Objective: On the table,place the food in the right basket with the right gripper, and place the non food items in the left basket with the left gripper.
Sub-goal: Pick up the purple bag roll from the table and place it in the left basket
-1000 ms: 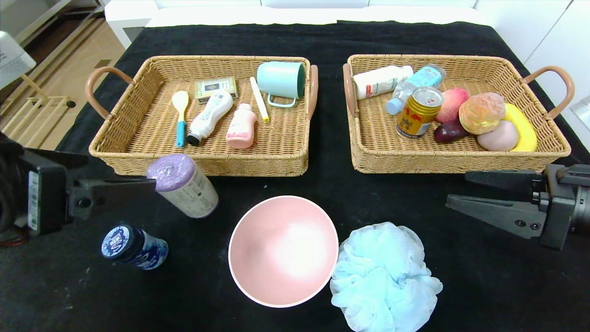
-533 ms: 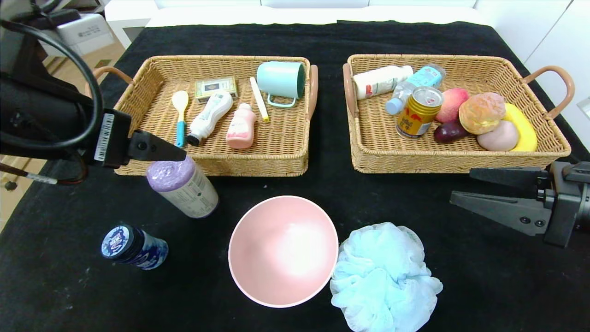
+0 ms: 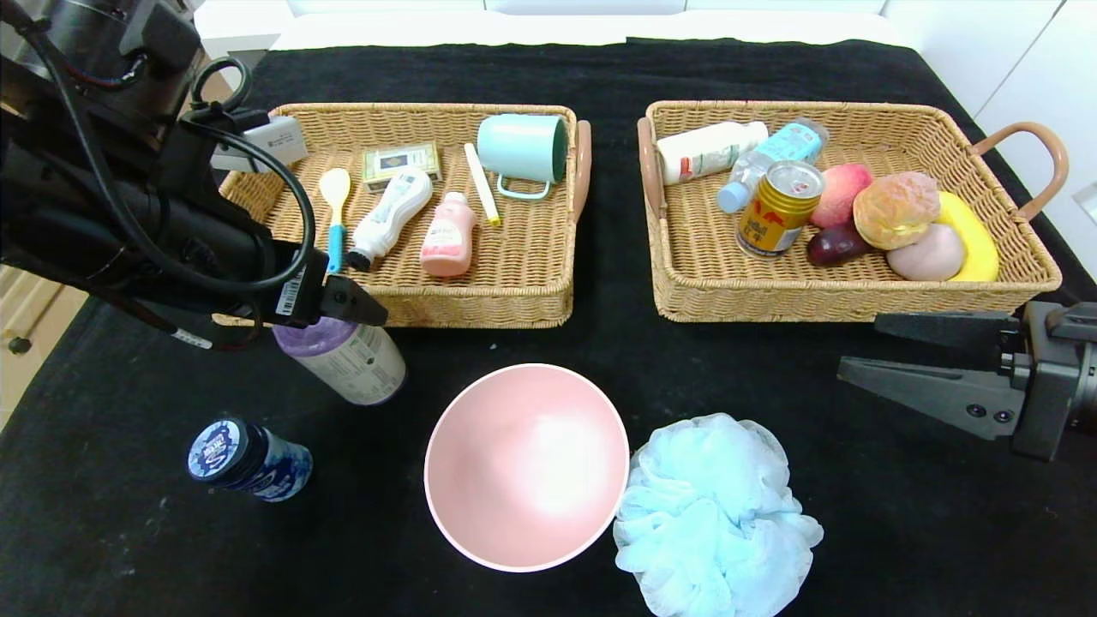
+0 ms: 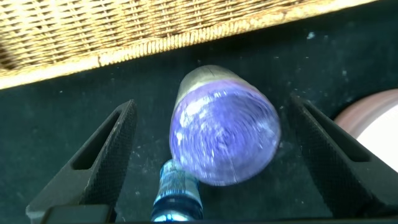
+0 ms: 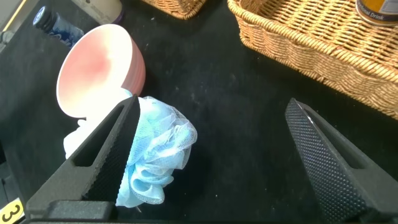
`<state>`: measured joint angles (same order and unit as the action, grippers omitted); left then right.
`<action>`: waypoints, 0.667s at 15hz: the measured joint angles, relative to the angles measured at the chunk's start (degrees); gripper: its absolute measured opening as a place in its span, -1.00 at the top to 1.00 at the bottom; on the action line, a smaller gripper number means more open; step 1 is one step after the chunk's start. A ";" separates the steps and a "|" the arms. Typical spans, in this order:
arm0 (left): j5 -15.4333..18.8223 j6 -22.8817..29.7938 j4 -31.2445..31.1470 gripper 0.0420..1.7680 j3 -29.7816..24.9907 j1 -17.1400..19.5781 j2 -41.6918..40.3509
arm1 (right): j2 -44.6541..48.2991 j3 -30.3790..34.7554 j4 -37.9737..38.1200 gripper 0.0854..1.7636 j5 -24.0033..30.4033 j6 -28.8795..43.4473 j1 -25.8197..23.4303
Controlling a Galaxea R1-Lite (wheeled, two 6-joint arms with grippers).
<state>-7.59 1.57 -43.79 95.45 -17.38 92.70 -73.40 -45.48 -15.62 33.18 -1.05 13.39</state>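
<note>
Drink can (image 5: 377,9) — "Drink" legible; other labels unreadable.

White cabinets (image 3: 1020,60) behind and right, pale wooden floor (image 3: 30,317) at left.

My head camera looks down over the black-draped table (image 3: 600,343); wrist cameras sit closer, seemingly sharing the pale pink bowl (image 4: 379,118).
</note>
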 joint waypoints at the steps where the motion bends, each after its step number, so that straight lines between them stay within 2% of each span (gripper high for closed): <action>1: 0.07 0.00 -0.04 -0.94 -0.22 0.05 0.40 | -0.09 0.01 0.00 -0.94 0.00 -0.02 0.01; 10: 0.57 0.77 0.38 -0.94 -2.04 0.30 3.78 | -0.39 0.04 0.00 -0.94 0.00 -0.07 0.30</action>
<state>-7.02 2.34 -43.41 93.42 -17.08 96.48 -73.79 -45.45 -15.62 33.18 -1.12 13.69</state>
